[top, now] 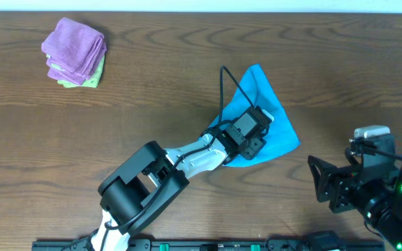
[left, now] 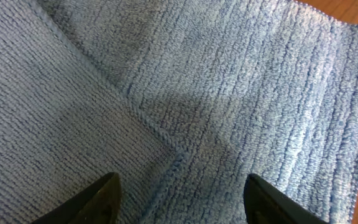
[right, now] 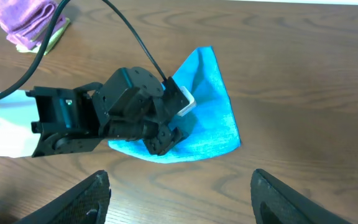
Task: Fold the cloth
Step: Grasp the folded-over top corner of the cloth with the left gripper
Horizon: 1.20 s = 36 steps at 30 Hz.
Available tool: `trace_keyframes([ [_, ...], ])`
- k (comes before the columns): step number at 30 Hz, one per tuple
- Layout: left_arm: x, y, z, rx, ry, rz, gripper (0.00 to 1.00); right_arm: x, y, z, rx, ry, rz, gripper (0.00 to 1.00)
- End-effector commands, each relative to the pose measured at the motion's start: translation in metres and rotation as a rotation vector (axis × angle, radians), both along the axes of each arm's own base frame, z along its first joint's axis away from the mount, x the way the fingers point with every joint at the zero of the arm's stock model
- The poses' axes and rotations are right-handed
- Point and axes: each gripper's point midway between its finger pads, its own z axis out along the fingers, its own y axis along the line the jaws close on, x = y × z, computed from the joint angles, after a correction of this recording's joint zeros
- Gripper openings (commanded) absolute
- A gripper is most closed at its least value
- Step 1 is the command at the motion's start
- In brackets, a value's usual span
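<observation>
If the left gripper (left: 182,186) closes where two hemmed edges cross between its spread, empty jaws, it could pinch only the top layer of the cloth (top: 269,97) or drag it askew. The cloth lies in a rough triangle right of centre in the overhead frame. The left arm reaches diagonally up from the bottom edge, wrist low over the cloth; the right gripper (right: 179,186) hangs unclenched and empty at lower right.
</observation>
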Motion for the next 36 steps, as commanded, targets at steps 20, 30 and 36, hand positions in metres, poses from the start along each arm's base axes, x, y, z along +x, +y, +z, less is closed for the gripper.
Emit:
trace_keyframes([
  [20,0.016,0.005,0.005,0.038,-0.074,0.032,0.33,-0.002,-0.001,0.005,-0.018,-0.022,0.011,0.71],
  [30,0.016,0.005,-0.014,0.064,-0.072,0.014,0.26,-0.002,-0.001,0.005,-0.018,-0.022,0.011,0.71],
  [36,0.020,0.007,-0.011,0.071,-0.089,0.028,0.07,-0.002,-0.001,0.005,-0.018,-0.022,0.011,0.70],
])
